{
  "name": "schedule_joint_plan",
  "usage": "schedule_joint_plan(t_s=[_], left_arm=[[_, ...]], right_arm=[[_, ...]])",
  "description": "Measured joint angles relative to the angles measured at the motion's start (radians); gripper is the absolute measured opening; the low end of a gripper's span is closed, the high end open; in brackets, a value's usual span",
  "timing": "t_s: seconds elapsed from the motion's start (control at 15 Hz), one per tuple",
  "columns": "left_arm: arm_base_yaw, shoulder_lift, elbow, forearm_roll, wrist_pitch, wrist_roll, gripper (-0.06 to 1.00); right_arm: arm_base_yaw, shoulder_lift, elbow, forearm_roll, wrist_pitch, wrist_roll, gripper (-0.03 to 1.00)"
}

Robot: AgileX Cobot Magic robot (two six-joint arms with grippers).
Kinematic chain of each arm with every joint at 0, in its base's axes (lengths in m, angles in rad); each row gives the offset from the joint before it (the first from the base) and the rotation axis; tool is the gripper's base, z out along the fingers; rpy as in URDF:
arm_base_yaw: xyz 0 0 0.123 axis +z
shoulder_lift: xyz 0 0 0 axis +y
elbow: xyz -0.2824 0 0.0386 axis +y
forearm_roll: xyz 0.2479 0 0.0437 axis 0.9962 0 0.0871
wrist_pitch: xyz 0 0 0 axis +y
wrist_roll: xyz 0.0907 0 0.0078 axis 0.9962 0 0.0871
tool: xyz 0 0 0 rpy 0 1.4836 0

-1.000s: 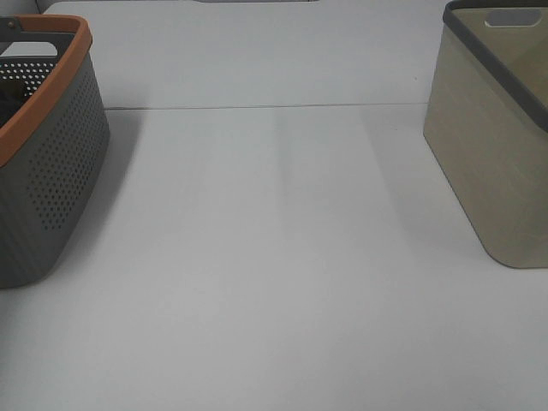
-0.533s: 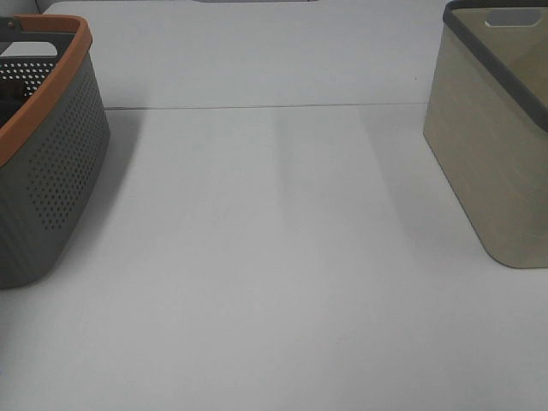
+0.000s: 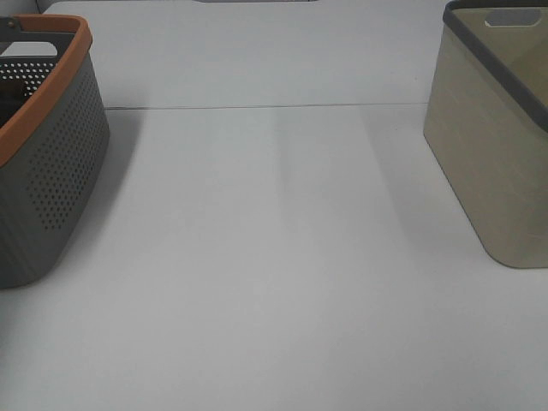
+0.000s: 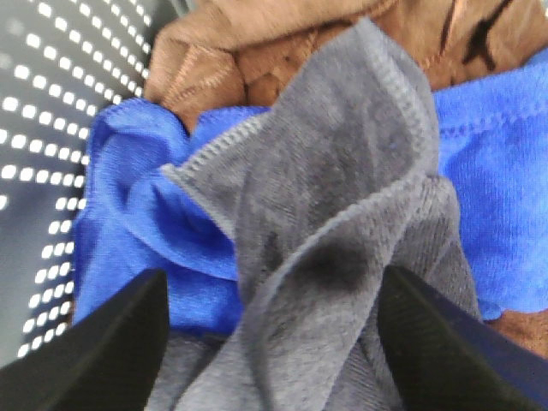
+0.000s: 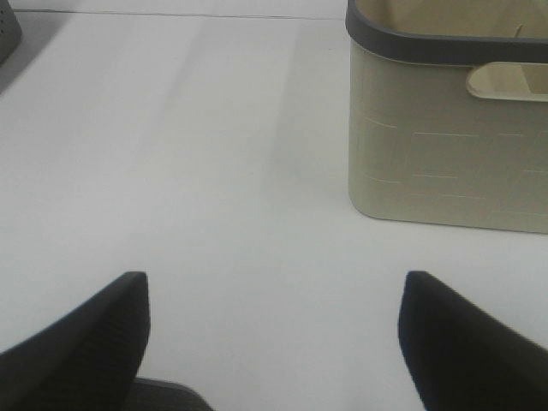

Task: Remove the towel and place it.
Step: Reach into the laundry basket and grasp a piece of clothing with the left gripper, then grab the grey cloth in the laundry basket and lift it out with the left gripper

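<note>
Your left fingers (image 4: 103,351) are spread apart with nothing pinched. The charcoal towel (image 4: 342,197) is bunched up right between them, its hemmed edge folding away from the tips. Just beyond it lies a blue cloth (image 4: 505,171), and past that a brown cloth (image 4: 282,51), all inside the perforated grey basket (image 4: 43,128). Your right fingers (image 5: 77,342) are spread too and hold nothing; they hang over the desk (image 5: 214,171) with the beige basket (image 5: 445,163) ahead of them. As I read it, the task has barely begun: the towel is not gripped, not lifted out, not placed. You have yet to close on it, draw it clear of the other cloths and set it down.
</note>
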Motion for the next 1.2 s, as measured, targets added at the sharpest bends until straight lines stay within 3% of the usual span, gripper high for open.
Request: schedule_joint_plan(t_s=[0.27, 0.67, 1.07, 1.2], left_arm=[[-0.012, 0.009, 0.000, 0.001, -0.002, 0.001, 0.58], [-0.012, 0.009, 0.000, 0.079, 0.061, 0.000, 0.51], [-0.012, 0.013, 0.000, 0.098, 0.079, -0.002, 0.23], [-0.012, 0.029, -0.001, 0.099, 0.079, -0.001, 0.03]], right_arm=[[0.000, 0.000, 0.000, 0.000, 0.000, 0.000, 0.76], [0.000, 0.000, 0.000, 0.000, 0.000, 0.000, 0.76], [0.000, 0.000, 0.000, 0.000, 0.000, 0.000, 0.76], [0.000, 0.000, 0.000, 0.000, 0.000, 0.000, 0.76]])
